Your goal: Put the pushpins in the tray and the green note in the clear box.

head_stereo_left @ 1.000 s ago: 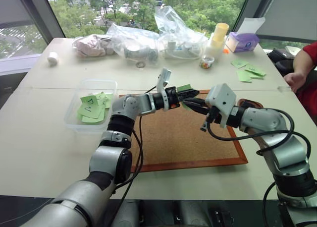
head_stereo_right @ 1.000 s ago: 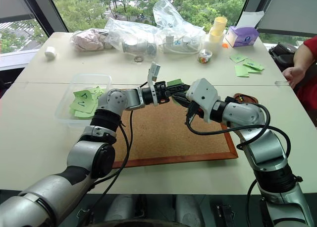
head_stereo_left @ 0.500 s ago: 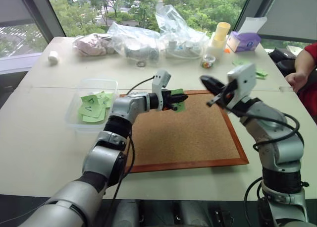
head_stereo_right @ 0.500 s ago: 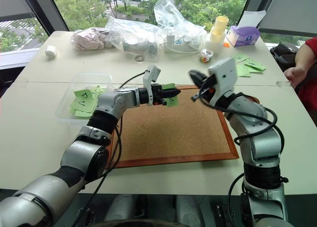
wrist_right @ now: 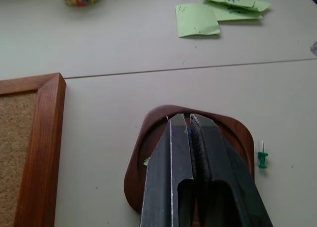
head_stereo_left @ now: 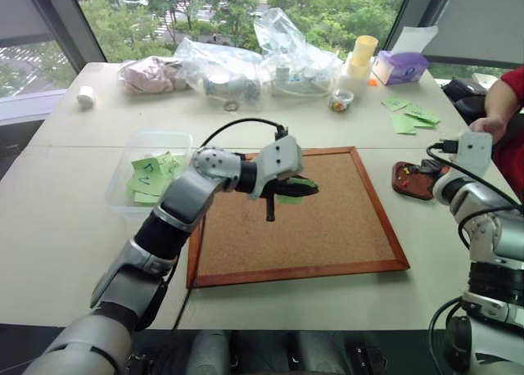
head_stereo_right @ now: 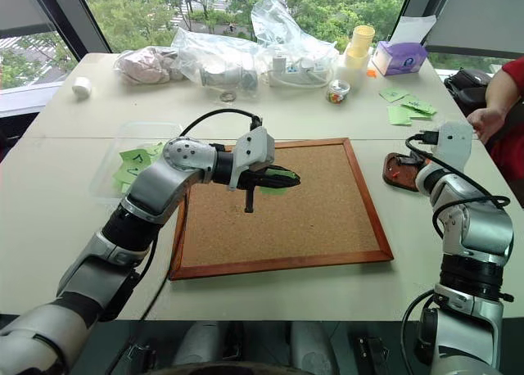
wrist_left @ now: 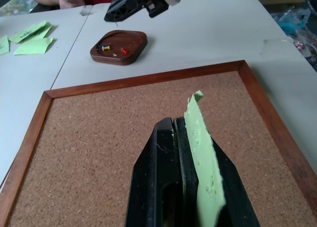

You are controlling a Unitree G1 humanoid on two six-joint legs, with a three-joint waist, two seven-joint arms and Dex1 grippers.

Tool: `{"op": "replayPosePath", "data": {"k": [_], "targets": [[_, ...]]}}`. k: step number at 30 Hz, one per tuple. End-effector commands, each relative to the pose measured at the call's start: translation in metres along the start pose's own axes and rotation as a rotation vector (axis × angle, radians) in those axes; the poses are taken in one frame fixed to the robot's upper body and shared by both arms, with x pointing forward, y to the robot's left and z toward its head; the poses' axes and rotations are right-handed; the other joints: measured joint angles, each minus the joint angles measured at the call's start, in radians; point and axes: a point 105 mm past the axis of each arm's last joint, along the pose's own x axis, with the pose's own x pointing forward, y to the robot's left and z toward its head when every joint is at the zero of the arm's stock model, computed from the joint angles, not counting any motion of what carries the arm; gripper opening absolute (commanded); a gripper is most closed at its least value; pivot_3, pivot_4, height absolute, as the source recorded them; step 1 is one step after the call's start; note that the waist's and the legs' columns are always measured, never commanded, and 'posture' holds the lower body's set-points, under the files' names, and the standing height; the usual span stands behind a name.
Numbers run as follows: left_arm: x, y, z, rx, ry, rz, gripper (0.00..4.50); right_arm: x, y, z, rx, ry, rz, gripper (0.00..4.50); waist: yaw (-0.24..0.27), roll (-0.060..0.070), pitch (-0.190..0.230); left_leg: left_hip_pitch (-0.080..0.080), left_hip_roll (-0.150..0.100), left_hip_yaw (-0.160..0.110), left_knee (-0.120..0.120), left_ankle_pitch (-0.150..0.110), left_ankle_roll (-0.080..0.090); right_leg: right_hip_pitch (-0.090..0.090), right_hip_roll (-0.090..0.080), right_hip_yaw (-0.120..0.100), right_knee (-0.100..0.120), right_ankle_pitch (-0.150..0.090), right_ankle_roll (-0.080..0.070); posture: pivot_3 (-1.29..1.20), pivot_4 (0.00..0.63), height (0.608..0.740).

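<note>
Left tool [wrist_left: 178, 125] clamps the green note [wrist_left: 200, 152] over the corkboard [head_stereo_left: 327, 228] — right tool [wrist_right: 190, 119], closed, over the tray [wrist_right: 233, 133].

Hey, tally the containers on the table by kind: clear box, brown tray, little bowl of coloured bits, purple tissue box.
Clear box: 1
Brown tray: 1
Bowl of coloured bits: 1
Purple tissue box: 1
Total: 4

left gripper [head_stereo_left: 304, 190]: over the corkboard [head_stereo_left: 327, 228], jaws closed on the green note [head_stereo_left: 291, 196]
right gripper [head_stereo_left: 432, 172]: above the tray [head_stereo_left: 408, 186], near the desk's [head_stereo_left: 74, 228] right edge
clear box [head_stereo_left: 123, 178]: left of the corkboard, green notes inside
far edge: plastic bags [head_stereo_left: 246, 64], yellow cups [head_stereo_left: 362, 57]
</note>
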Motion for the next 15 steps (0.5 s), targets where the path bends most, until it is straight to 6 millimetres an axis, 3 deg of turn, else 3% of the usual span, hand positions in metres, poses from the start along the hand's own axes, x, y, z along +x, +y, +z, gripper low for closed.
{"op": "replayPosePath", "data": {"k": [1, 6, 9, 15], "targets": [[0.001, -0.003, 0.004, 0.000, -0.016, 0.009, 0.04, 0.003, -0.008, 0.004, -0.021, -0.025, -0.016, 0.00, 0.000, 0.000, 0.000, 0.000, 0.000, 0.000, 0.000, 0.000, 0.000, 0.000, 0.000, 0.000, 0.000, 0.000, 0.000, 0.00, 0.150, 0.735], [0.004, 0.002, -0.001, -0.021, -0.006, 0.050, 0.04, 0.007, -0.006, -0.005, -0.006, -0.013, -0.011, 0.00, 0.002, 0.000, 0.000, 0.000, 0.000, 0.000, 0.000, 0.000, 0.000, 0.000, 0.000, 0.000, 0.000, 0.000, 0.000, 0.00, 0.150, 0.735], [0.004, 0.002, -0.001, -0.022, -0.007, 0.049, 0.00, 0.008, -0.008, -0.008, 0.005, -0.011, -0.014, 0.91, 0.002, 0.000, 0.000, 0.000, 0.000, 0.000, 0.000, 0.000, 0.000, 0.000, 0.000, 0.000, 0.000, 0.000, 0.000, 0.00, 0.150, 0.735], [0.010, -0.003, -0.002, -0.006, 0.004, 0.033, 0.00, 0.009, -0.009, -0.007, 0.059, -0.027, -0.021, 3.98, 0.002, 0.001, 0.000, 0.000, 0.000, 0.000, 0.000, 0.000, 0.000, 0.000, 0.000, 0.000, 0.000, 0.000, 0.000, 0.00, 0.150, 0.735]]}}
